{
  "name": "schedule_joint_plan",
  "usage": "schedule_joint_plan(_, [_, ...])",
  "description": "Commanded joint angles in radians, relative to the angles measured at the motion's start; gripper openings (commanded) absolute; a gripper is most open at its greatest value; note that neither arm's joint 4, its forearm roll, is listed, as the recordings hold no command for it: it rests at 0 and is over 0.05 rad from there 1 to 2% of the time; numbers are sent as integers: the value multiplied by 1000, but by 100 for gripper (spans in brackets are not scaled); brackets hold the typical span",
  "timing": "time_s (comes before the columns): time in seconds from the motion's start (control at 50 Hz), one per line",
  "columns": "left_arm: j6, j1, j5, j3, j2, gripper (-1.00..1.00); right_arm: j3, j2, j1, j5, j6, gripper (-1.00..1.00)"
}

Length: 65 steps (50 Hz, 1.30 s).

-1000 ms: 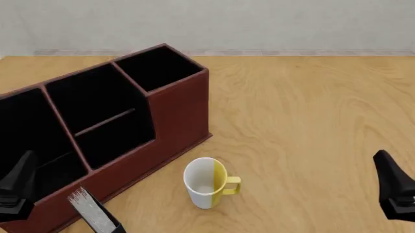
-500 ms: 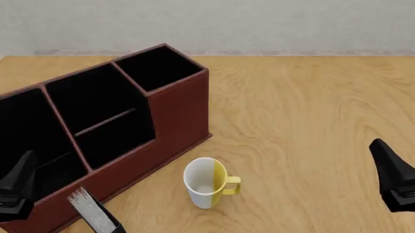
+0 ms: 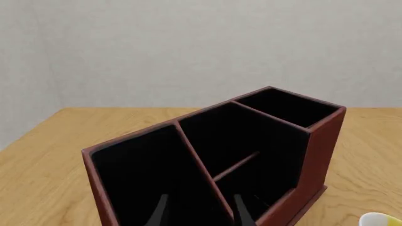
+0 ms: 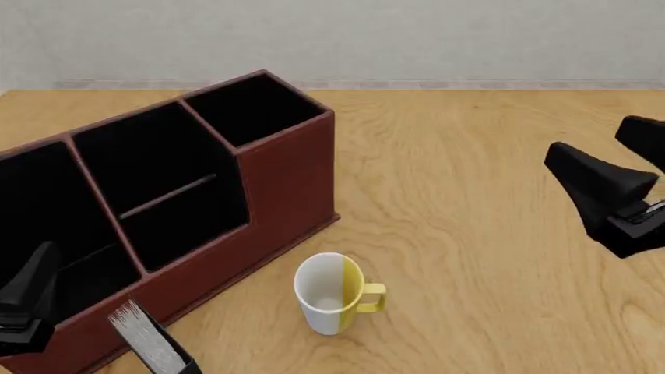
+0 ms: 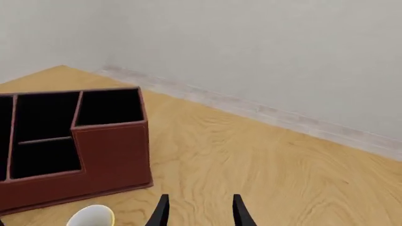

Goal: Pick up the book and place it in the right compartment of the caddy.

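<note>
Both black grippers hold nothing. From the front, the right gripper (image 4: 613,199) hangs above the wooden tabletop (image 4: 488,156) near its right edge, fingers parted. The left gripper (image 4: 26,300) sits at the near left corner, in front of the big reddish-brown leather-look caddy (image 4: 291,171); whether it is spread cannot be told from here. The thin black book with the speckled grey page edge (image 4: 151,343) stands tilted at the near edge, just beside the caddy's front wall. A white-and-yellow mug (image 4: 335,292) stands upright near the caddy's right end. The narrow right compartment (image 4: 255,109) has only its black lining inside.

Through the left wrist camera, 2 fingertips (image 3: 158,214) stand apart over the caddy's 3 black sections.

Through the right wrist camera, 2 spread fingertips (image 5: 162,214) hover above bare wood, caddy and mug rim (image 5: 91,216) beyond.
</note>
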State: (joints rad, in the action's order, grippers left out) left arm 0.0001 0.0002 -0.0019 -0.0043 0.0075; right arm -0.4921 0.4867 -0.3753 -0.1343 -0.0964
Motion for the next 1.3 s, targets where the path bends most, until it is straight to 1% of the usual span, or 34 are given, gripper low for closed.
schedule_joint_plan(0.02, [0, 0, 0, 0, 0, 100, -152, 173, -138, -46, 6, 100])
schedule_joint_plan(0.06, [0, 0, 0, 0, 0, 100, -176, 192, -162, -58, 19, 100])
schedule_joint_plan(0.14, [0, 0, 0, 0, 0, 100, -223, 235, -209, -79, 20, 100])
schedule_joint_plan(0.18, [0, 0, 0, 0, 0, 100, -249, 274, -229, -97, 34, 100])
schedule_joint_plan(0.26, [0, 0, 0, 0, 0, 100, -291, 316, -273, -108, 36, 100])
schedule_joint_plan(0.28, [0, 0, 0, 0, 0, 100, -310, 340, -294, -116, 51, 100])
schedule_joint_plan(0.32, [0, 0, 0, 0, 0, 100, -335, 369, -311, -127, 65, 100])
schedule_joint_plan(0.44, [0, 0, 0, 0, 0, 100, -422, 459, -370, -144, 72, 100])
schedule_joint_plan(0.52, [0, 0, 0, 0, 0, 100, -470, 510, -398, -165, 98, 100])
schedule_joint_plan(0.54, [0, 0, 0, 0, 0, 100, -496, 539, -414, -175, 119, 100])
schedule_joint_plan(0.58, [0, 0, 0, 0, 0, 100, -517, 556, -417, -183, 126, 100])
schedule_joint_plan(0.6, [0, 0, 0, 0, 0, 100, -548, 588, -433, -195, 144, 100])
schedule_joint_plan(0.68, [0, 0, 0, 0, 0, 100, -582, 623, -446, -203, 147, 100])
schedule_joint_plan(0.72, [0, 0, 0, 0, 0, 100, -611, 663, -469, -208, 169, 100])
schedule_joint_plan(0.78, [0, 0, 0, 0, 0, 100, -634, 693, -481, -206, 189, 100])
schedule_joint_plan(0.84, [0, 0, 0, 0, 0, 100, -642, 709, -491, -195, 192, 100])
schedule_joint_plan(0.94, [0, 0, 0, 0, 0, 100, -649, 760, -524, -167, 235, 100])
schedule_joint_plan(1.0, [0, 0, 0, 0, 0, 100, -646, 773, -532, -158, 249, 100])
schedule_joint_plan(1.1, [0, 0, 0, 0, 0, 100, -620, 794, -546, -130, 274, 100])
schedule_joint_plan(1.3, [0, 0, 0, 0, 0, 100, -585, 823, -575, -96, 306, 100])
